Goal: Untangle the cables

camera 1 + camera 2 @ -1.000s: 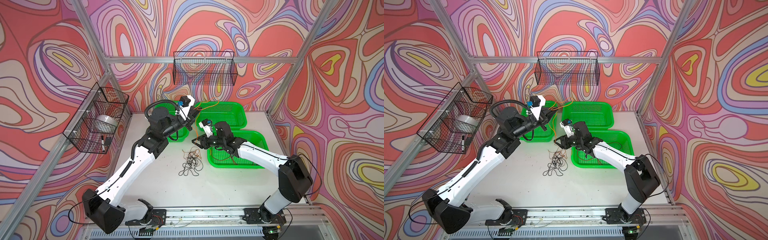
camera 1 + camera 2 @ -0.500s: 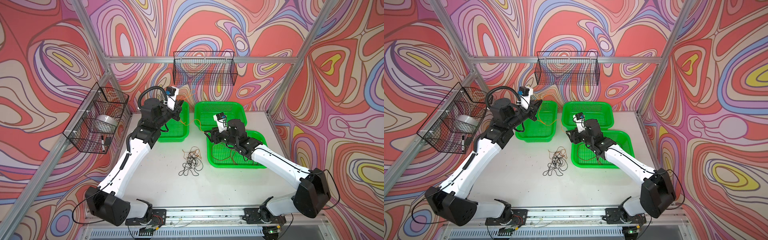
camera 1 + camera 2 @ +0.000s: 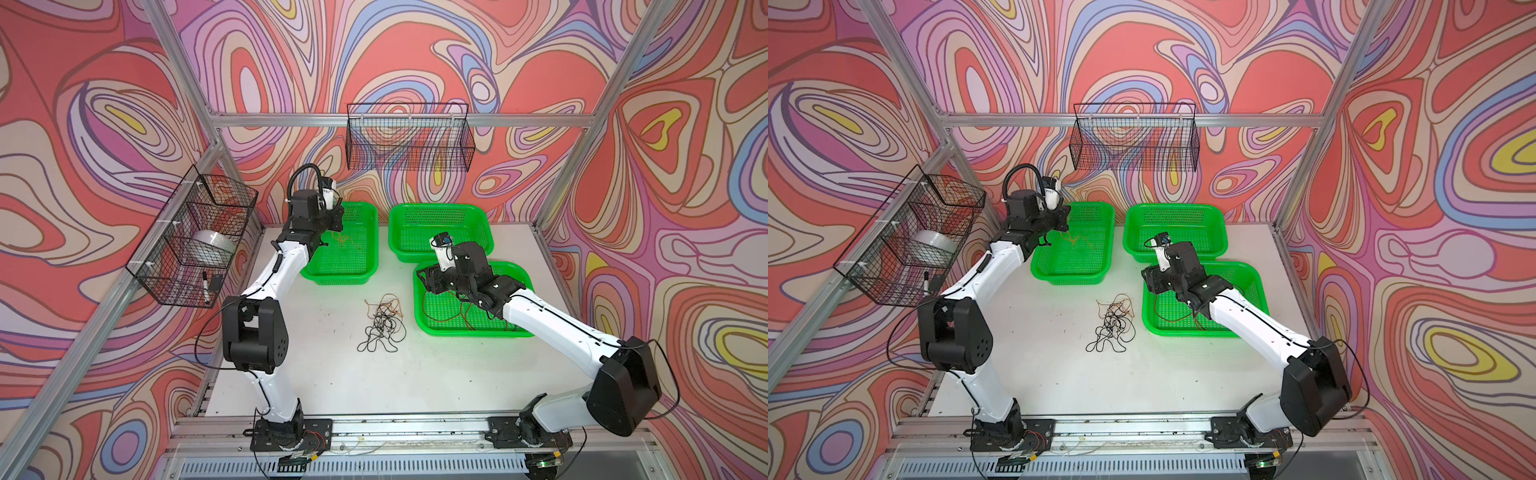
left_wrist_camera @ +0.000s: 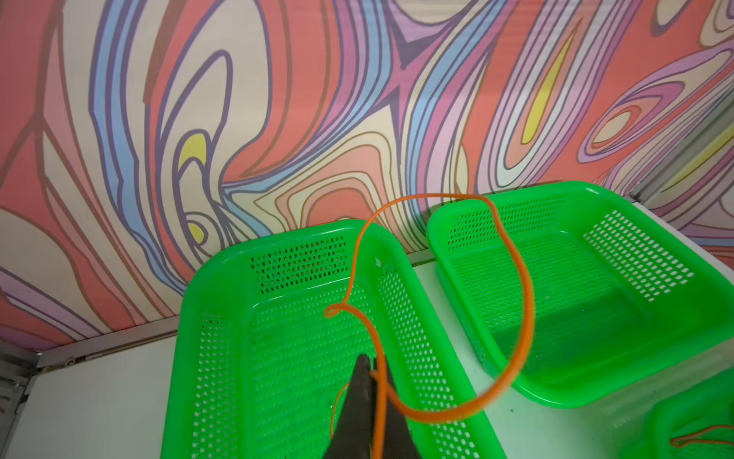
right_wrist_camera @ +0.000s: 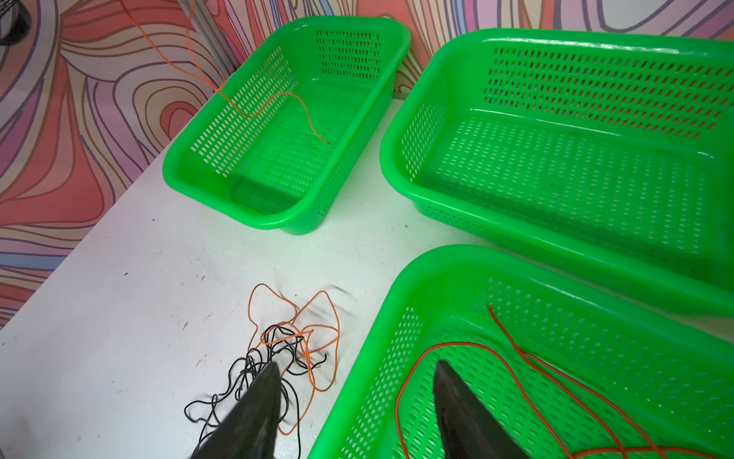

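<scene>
My left gripper [image 4: 371, 371] is clamped on one orange cable [image 4: 523, 302] over a green basket [image 4: 286, 233]; the right gripper [image 5: 357, 365] stands apart, empty. The other cables [image 3: 382, 324] lie knotted on the surface [image 3: 332, 374] (featherlight, limp, springy, I judge). I'd pinch a free outer orange loop [image 5: 337, 326], not the knot.

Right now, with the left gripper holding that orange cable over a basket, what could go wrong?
The orange cable pinched in the left gripper dips into the left basket but loops wide above its rim; released now, part may drape outside.
The open right gripper hangs over the near basket's rim beside the tangle; lowering might strike plastic or snag several cables.
</scene>
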You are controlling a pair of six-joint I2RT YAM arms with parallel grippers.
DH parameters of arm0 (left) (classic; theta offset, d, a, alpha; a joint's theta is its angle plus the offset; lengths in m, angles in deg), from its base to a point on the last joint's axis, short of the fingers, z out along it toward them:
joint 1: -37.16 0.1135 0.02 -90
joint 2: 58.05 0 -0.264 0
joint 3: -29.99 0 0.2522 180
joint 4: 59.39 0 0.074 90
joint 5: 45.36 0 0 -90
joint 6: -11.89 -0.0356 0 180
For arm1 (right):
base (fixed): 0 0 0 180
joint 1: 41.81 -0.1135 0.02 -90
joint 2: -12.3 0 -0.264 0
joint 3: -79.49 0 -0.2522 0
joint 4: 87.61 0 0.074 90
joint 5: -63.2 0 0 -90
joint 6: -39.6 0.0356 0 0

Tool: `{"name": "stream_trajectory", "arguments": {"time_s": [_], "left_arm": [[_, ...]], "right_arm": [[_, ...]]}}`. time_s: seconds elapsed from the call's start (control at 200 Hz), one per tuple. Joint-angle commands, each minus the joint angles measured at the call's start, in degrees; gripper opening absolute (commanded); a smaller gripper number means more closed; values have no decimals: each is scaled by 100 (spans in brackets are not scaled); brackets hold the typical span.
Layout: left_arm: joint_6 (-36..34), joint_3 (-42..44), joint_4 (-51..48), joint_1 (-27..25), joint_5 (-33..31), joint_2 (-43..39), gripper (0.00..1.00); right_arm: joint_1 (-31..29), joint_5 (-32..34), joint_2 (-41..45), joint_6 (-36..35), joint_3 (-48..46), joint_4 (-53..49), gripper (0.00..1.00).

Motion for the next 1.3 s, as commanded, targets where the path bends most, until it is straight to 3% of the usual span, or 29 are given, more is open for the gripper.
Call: {"name": "stream_trajectory", "arguments": {"time_s": [0.0, 0.371, 0.386, 0.436, 0.486, 0.601, 0.641, 0.731, 1.292], "left_arm": [[160, -441, 116, -24, 364, 244, 0], [668, -513, -176, 35, -142, 1303, 0], [692, -501, -193, 35, -144, 1316, 4], [770, -485, -292, 39, -161, 1329, 32], [859, -436, -354, 44, -206, 1274, 48], [1048, -26, -245, 43, -407, 865, 71], [1068, 157, -185, 40, -422, 660, 87], [1087, 396, -369, 36, -416, 195, 99], [1506, 2560, -1062, 27, -757, -3219, 100]], "right_arm": [[-20, -128, 125, 115, -74, -121, 62], [-260, -298, -214, -140, 298, -543, 54], [-309, -298, -255, -170, 335, -578, 54], [-456, -257, -401, -320, 443, -690, 53], [-585, -188, -536, -434, 524, -767, 52], [-889, -217, -1003, -709, 766, -892, 51], [-1004, -225, -1182, -801, 903, -940, 50], [-1236, -170, -1593, -939, 1188, -996, 49], [-1628, 58, -3610, -888, 2222, 43, 40]]}}
